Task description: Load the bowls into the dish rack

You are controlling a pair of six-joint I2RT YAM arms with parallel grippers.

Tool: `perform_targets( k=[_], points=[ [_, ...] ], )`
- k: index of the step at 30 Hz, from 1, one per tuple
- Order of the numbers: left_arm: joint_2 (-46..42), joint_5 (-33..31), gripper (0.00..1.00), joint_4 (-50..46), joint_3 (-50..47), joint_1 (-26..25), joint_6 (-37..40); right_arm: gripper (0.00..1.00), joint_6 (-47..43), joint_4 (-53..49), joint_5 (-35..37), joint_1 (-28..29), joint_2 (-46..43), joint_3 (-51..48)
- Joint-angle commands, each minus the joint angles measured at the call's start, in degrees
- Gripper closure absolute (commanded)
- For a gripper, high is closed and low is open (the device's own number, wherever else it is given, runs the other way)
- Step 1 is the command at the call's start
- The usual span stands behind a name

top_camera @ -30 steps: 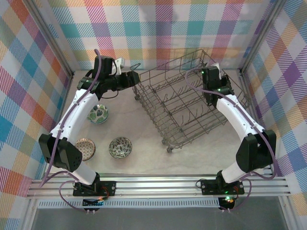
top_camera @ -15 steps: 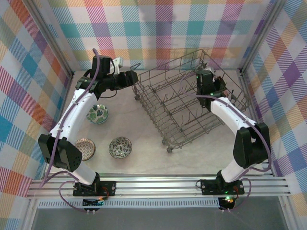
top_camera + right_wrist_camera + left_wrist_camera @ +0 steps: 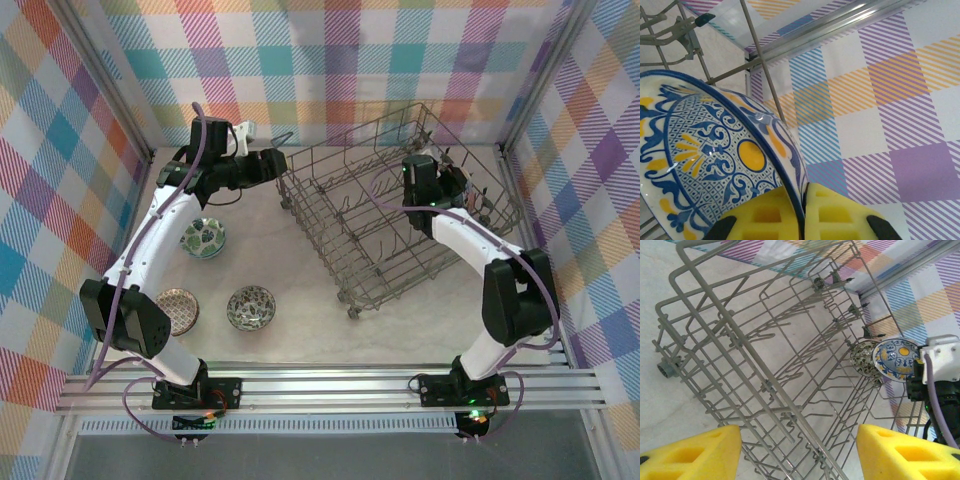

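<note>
- Dish rack (image 3: 370, 240): big grey wire basket w/ rows of upright tines (image 3: 790, 376). It stands turned at an angle on the far right part of the table (image 3: 300, 335), and most slots are free
- Step in hand, as I judge: loading bowl no. 2. One bowl stands in the rack already, one is carried over its right side, and three wait on the table, so less than half is done
- Right gripper (image 3: 802, 215): pinching the rim of the blue-white bowl (image 3: 715, 165), one yellow pad (image 3: 765, 220) inside the wall & one outside. The bowl is held on edge over the rack's far right side
- Next move, I think: lower this bowl between two tines, beside the one already standing, and spread the claw only when the wires carry it. Let go too early, it may tip or roll
- Left gripper (image 3: 800, 440): spread, nothing between its pads. It hovers near the rack's far left corner, facing across the wires
- Blue-white bowl, the look: small, shallow, glossy, w/ blue ornaments on white, yellow dots and a blue line along the rim
- Grey bowl (image 3: 865, 357): on edge in the rack, dense dark pattern, just beside the held one; touching or not, I cannot tell
- On the table, left of the rack & well apart from it: green-blue bowl (image 3: 204, 238), grey-green bowl (image 3: 250, 307), tan-brown bowl (image 3: 178, 310). All are right side up, not touching each other
</note>
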Motion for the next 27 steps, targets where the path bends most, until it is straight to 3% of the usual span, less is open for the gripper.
perform_targets(
  k=[1, 16, 27],
  points=[
    [-0.06, 2.12, 0.38, 1.48, -0.51, 1.03, 1.28, 0.99, -2.17, 5.09, 3.42, 0.52, 0.16, -0.62],
    [-0.37, 3.26, 0.38, 2.34, -1.47, 1.65, 1.28, 0.99, -15.26, 20.25, 4.28, 0.69, 1.76, -5.10],
    [-0.23, 3.86, 0.38, 3.28, -2.28, 1.90, 1.22, 0.97, -9.55, 11.13, 4.39, 1.80, 3.18, -3.68]
  ],
)
